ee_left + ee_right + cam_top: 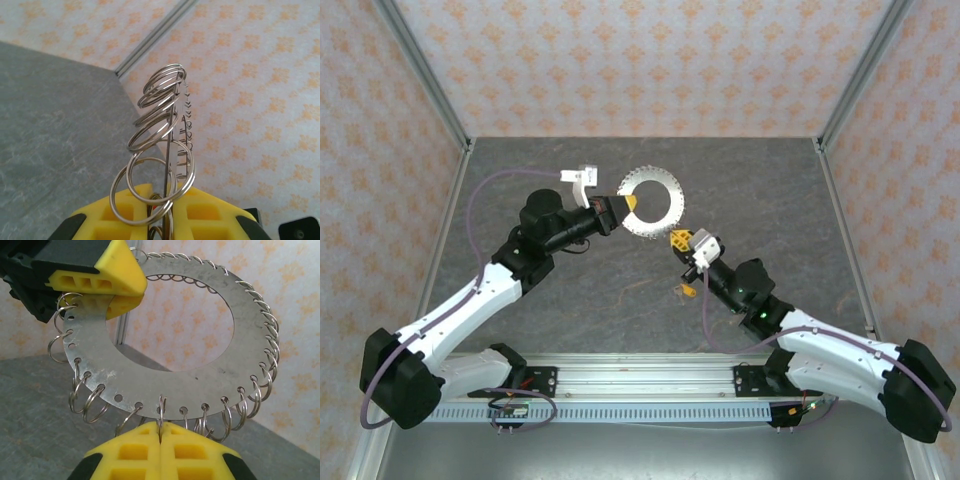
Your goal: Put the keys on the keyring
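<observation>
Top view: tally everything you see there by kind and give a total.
Arms: 2 (left arm, right arm)
Claws: 2 (left claw, right claw)
Rings: 1 (large toothed ring)
Keys: 1 (small yellow item, likely a key)
Total: 6

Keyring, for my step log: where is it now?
In the top view the keyring is near the middle of the table, its left rim clamped by the left pincer, the right pincer closed at its lower right edge.
</observation>
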You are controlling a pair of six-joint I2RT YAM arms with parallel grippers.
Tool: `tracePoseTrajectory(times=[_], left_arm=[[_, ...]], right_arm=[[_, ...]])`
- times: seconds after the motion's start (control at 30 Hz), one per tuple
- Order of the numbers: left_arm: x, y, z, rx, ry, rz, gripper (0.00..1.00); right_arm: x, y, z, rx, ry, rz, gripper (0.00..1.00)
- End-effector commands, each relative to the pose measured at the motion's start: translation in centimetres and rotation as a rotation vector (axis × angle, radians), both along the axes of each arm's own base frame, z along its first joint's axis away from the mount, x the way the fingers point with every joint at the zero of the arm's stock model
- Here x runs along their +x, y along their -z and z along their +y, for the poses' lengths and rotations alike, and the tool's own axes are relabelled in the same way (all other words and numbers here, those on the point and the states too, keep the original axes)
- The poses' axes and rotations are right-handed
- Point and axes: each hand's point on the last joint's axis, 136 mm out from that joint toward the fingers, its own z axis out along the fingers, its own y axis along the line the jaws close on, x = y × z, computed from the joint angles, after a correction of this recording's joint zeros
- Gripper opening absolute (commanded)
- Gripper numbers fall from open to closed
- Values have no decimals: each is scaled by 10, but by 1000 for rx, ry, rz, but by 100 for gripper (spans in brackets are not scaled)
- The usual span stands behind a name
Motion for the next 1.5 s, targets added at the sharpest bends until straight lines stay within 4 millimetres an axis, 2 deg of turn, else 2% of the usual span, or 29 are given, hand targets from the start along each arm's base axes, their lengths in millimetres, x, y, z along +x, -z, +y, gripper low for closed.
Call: tracePoseTrajectory(times=[0.0,0.13,0.2,0.3,0.4,0.47,0.53,0.57,0.6,0.63,0.67,0.77,0.83,0.9,0.97,1.07,1.17,1.27,1.33,1.4,1.47], left_arm=[[13,12,16,-10,-127,46,9],[10,42,23,19,-158,131,10],[9,61,26,19,-179,184,16],[3,93,32,40,-203,263,16],[-6,123,43,77,-239,335,20],[-13,141,52,94,-275,373,28],[-19,160,62,119,-310,412,29],[-24,171,68,140,-332,437,36],[-28,180,73,161,-347,460,39],[-33,190,76,180,-354,480,37],[-36,197,79,190,-357,490,37],[-45,214,84,195,-367,521,40],[-50,224,90,210,-383,541,46],[-56,230,96,227,-397,549,46],[-64,237,105,248,-424,558,58],[-74,245,120,284,-469,564,70],[-80,243,134,300,-513,548,81],[-80,229,145,310,-552,486,86],[-78,215,148,311,-558,425,90],[-75,200,148,308,-556,359,91],[-71,183,149,309,-556,291,92]], right_arm=[[-3,-16,7,60,-47,52,0],[-3,-3,16,38,-96,131,0],[-5,7,23,7,-135,178,0],[-8,24,34,-39,-191,253,0],[-6,39,41,-57,-209,313,0],[-7,50,48,-78,-235,355,0],[-7,61,54,-95,-256,401,0],[-6,67,57,-100,-263,421,0],[-5,72,60,-106,-269,435,0],[-5,75,61,-107,-275,445,0],[-4,85,64,-121,-274,472,0],[-2,98,70,-139,-286,511,0],[-1,108,73,-166,-287,529,0],[4,119,69,-211,-249,546,0],[10,127,64,-260,-199,536,0],[16,135,61,-377,-138,475,0],[16,141,63,-544,-104,427,0],[8,149,72,-723,-106,300,0],[2,152,79,-774,-127,229,0],[-8,152,85,-758,-194,221,0],[-20,142,94,-708,-282,216,0]])
